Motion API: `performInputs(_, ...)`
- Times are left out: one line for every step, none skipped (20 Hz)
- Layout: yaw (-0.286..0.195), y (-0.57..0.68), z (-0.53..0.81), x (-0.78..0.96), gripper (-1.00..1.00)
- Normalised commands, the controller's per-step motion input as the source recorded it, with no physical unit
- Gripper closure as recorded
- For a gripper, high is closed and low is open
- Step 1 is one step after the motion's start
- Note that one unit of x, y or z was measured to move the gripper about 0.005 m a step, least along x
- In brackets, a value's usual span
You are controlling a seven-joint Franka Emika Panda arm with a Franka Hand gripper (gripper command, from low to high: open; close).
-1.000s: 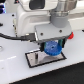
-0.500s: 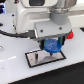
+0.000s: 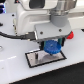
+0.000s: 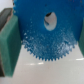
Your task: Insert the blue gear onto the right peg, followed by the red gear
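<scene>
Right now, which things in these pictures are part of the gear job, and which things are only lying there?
Part of the job:
- blue gear, held in the gripper
- light grey plate with a black border that carries the pegs
- red gear, partly hidden behind the arm

Only lying there:
- white table
- black cable

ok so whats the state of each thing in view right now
blue gear: held in the pincer, over the plate, not visibly seated on a peg
pincer: shut on the blue gear
plate: flat on the white table
red gear: at the exterior view's right, mostly hidden, untouched
pegs: one in view on the plate, empty; the other hidden, cannot tell
</scene>
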Motion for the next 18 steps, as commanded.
performInputs(0.000, 0.00, 0.49, 0.19, 1.00)
performInputs(0.000, 0.00, 0.55, 0.22, 1.00)
performInputs(0.000, 0.01, 0.49, 0.23, 1.00)
performInputs(0.000, 0.00, 0.27, 0.17, 1.00)
performInputs(0.000, -0.01, 0.16, 0.45, 1.00)
performInputs(0.000, -0.02, 0.03, 0.41, 1.00)
performInputs(0.000, -0.02, 0.00, 0.41, 1.00)
performInputs(0.000, -0.07, -0.01, 0.44, 1.00)
performInputs(0.000, -0.06, -0.01, 0.44, 1.00)
performInputs(0.000, -0.05, -0.01, 0.43, 1.00)
performInputs(0.000, -0.05, -0.04, 0.35, 1.00)
performInputs(0.000, -0.08, -0.09, 0.29, 1.00)
performInputs(0.000, 0.00, -0.09, 0.24, 1.00)
performInputs(0.000, 0.02, -0.10, 0.26, 1.00)
performInputs(0.000, 0.01, -0.11, 0.23, 1.00)
performInputs(0.000, 0.01, -0.13, 0.23, 1.00)
performInputs(0.000, 0.01, -0.16, 0.20, 1.00)
performInputs(0.000, 0.01, -0.19, 0.21, 1.00)
